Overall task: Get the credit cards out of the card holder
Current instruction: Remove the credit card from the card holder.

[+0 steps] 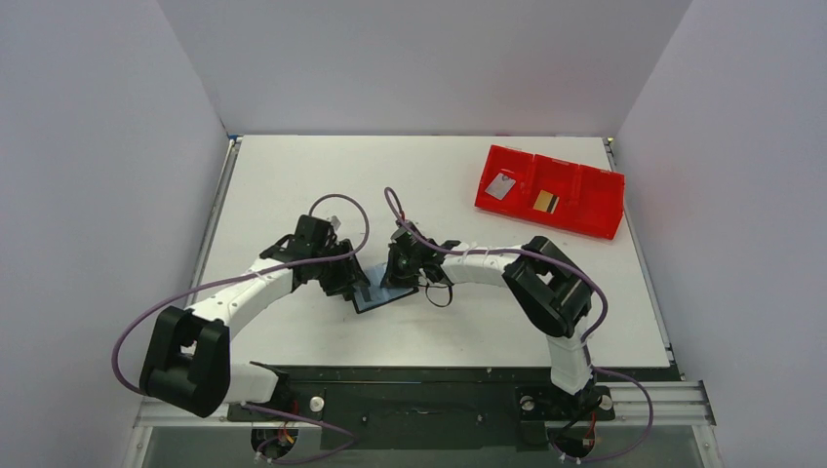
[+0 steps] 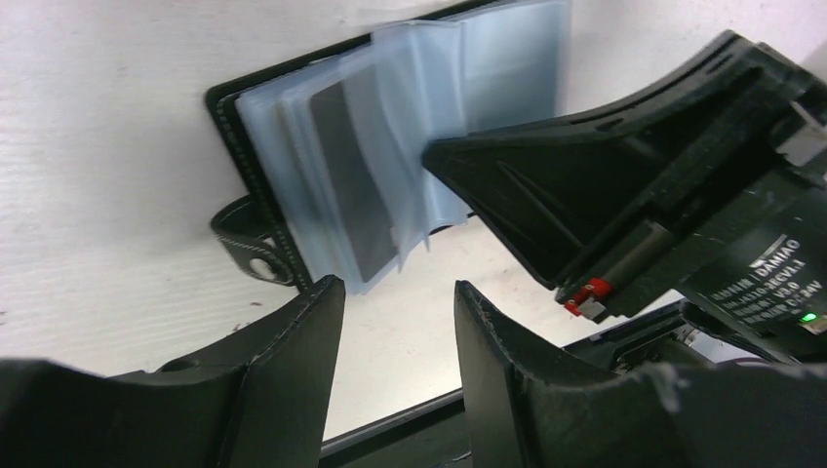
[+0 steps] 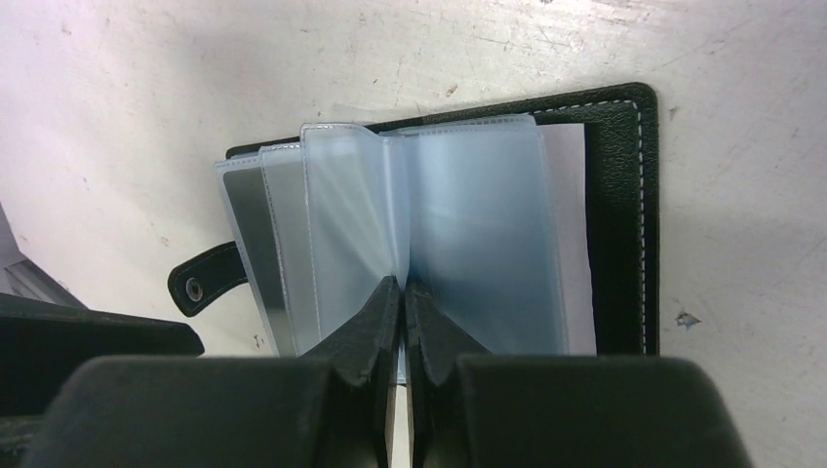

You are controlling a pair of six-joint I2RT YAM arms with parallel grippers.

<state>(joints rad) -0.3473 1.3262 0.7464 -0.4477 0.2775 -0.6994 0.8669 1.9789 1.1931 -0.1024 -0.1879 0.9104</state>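
I see the black stitched wallet-like card holder [image 3: 619, 224] lying open on the white tabletop [image 1: 293, 175] between both arms. My right pincer [image 3: 403, 289] is pinching its clear plastic sleeves [image 3: 468, 224] at their fold. My left pincer [image 2: 400, 289] is spread, just beside the holder's edge. A dark credit card [image 2: 346, 180] shows inside one sleeve.

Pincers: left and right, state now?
Left pincer: open, empty.
Right pincer: closed on a clear sleeve of the card holder.
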